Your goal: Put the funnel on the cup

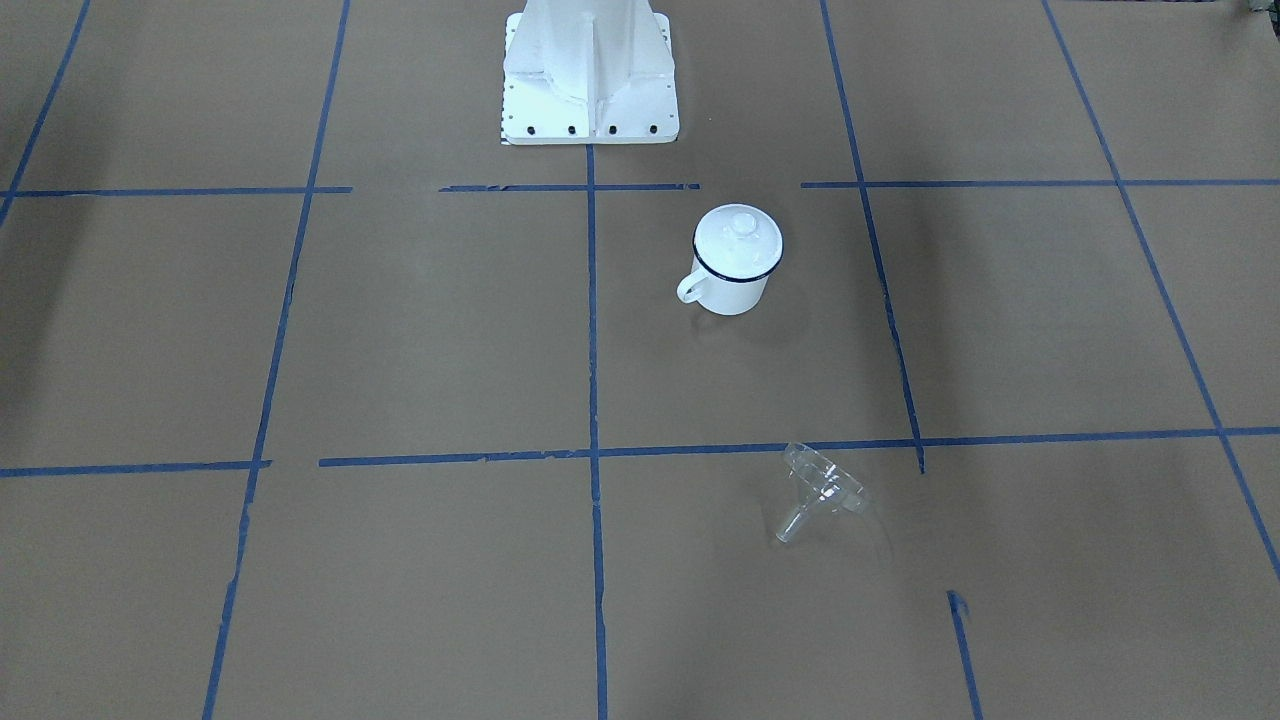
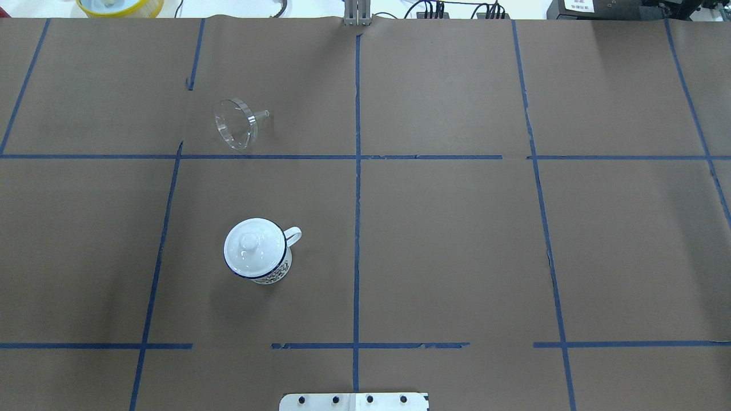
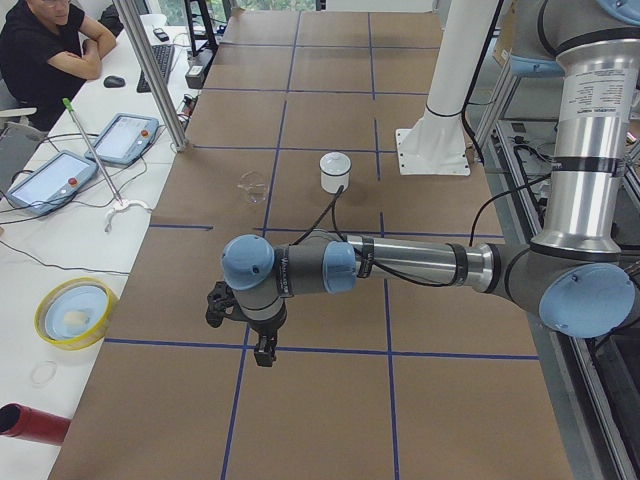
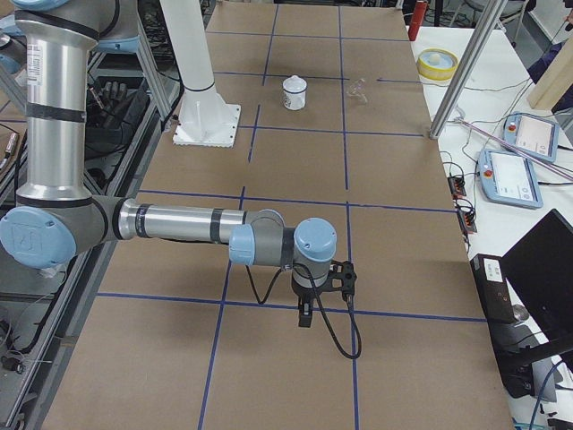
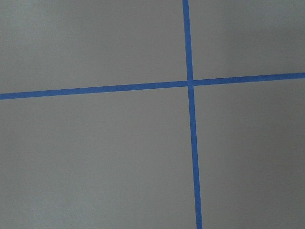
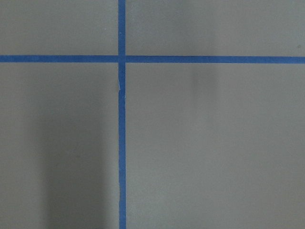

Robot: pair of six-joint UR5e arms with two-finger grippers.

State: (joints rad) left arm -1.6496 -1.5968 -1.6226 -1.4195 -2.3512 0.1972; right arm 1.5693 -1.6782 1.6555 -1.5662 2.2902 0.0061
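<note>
The clear funnel point(image 1: 820, 488) lies on its side on the brown paper, spout pointing toward the table's middle line; it also shows in the overhead view point(image 2: 235, 124). The white cup point(image 1: 735, 292) with a dark blue rim stands upright nearer the robot's base point(image 2: 273, 275), with a round white knobbed lid point(image 2: 251, 244) on top. Both sit in the robot's left half. My left gripper point(image 3: 262, 352) shows only in the left side view and my right gripper point(image 4: 304, 315) only in the right side view, both pointing down far from the cup; I cannot tell whether they are open. The wrist views show only paper and blue tape.
The robot's white base point(image 1: 590, 70) stands at the table's near edge. Beyond the far edge are a yellow bowl point(image 3: 72, 312), a red cylinder point(image 3: 30, 422), tablets point(image 3: 125, 135), a metal post point(image 3: 150, 70) and a seated operator point(image 3: 50, 50).
</note>
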